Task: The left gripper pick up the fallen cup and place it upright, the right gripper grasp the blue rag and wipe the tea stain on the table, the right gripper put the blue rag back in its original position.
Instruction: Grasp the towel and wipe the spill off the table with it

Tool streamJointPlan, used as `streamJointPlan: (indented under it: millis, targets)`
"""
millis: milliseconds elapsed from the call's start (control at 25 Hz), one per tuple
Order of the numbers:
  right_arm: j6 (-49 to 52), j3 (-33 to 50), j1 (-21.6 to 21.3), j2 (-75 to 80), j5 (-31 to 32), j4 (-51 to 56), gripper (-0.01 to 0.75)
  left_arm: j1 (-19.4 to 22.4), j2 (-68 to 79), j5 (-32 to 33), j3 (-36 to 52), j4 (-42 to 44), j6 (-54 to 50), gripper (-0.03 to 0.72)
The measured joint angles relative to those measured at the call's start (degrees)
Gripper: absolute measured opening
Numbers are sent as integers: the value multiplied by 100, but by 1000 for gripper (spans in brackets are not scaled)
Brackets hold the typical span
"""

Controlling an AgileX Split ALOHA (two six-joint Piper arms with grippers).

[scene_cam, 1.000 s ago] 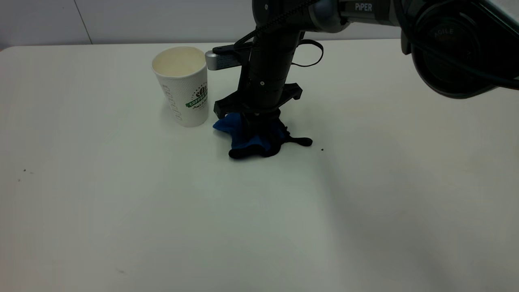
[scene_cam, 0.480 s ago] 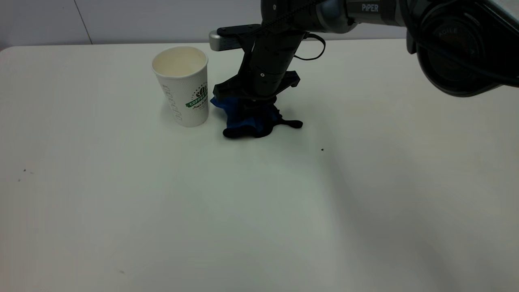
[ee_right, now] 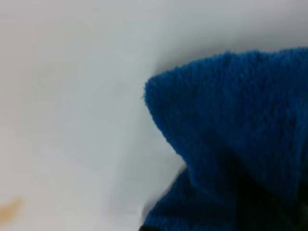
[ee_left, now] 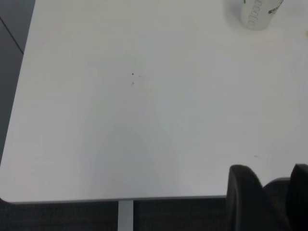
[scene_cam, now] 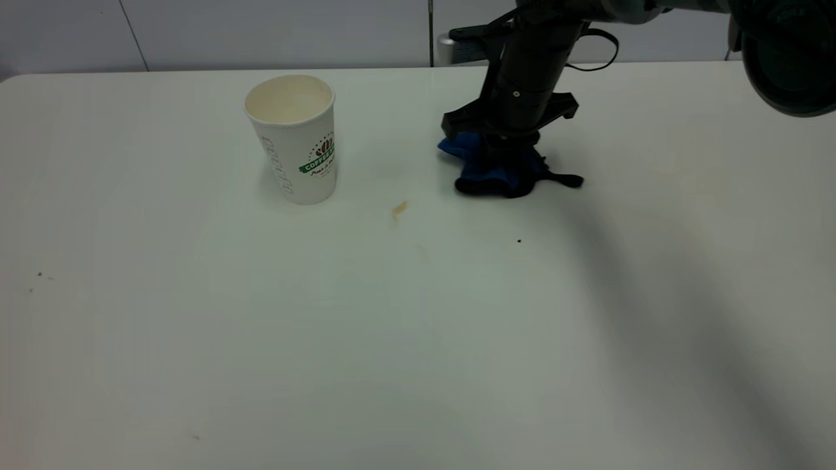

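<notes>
The white cup (scene_cam: pixel 292 138) with the green COFFEE logo stands upright on the white table (scene_cam: pixel 405 352) at the back left; its base also shows in the left wrist view (ee_left: pixel 257 12). My right gripper (scene_cam: pixel 501 145) points down at the back, right of the cup, shut on the bunched blue rag (scene_cam: pixel 491 166), which touches the table. The rag fills the right half of the right wrist view (ee_right: pixel 231 134). A small light-brown remnant of the tea stain (scene_cam: pixel 400 207) lies between cup and rag, and shows in the right wrist view (ee_right: pixel 9 209). My left gripper (ee_left: pixel 272 192) is open, over the table's edge, far from the cup.
A tiny dark speck (scene_cam: pixel 519 241) lies in front of the rag. A few small specks (scene_cam: pixel 39 275) lie near the table's left side. The rag's black strap (scene_cam: pixel 567 179) trails to the right. The wall runs behind the table's far edge.
My right gripper has dragged the blue rag back and to the right, away from the cup. This uncovered a small brown mark where the rag was. The cup has not moved.
</notes>
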Motion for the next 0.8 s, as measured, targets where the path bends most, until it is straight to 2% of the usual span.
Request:
streamJointPlan:
  millis: [120, 280, 520, 800]
  targets:
    - [21, 0, -110, -19, 389, -82, 69, 0, 0, 0, 0, 0, 0, 241]
    - [27, 0, -73, -19, 387, -50, 69, 0, 0, 0, 0, 0, 5, 241]
    - [10, 0, 357, 18, -345, 629, 69, 0, 0, 0, 0, 0, 9, 241]
    - [6, 6, 893, 36, -963, 808, 70, 0, 0, 0, 0, 0, 9, 241]
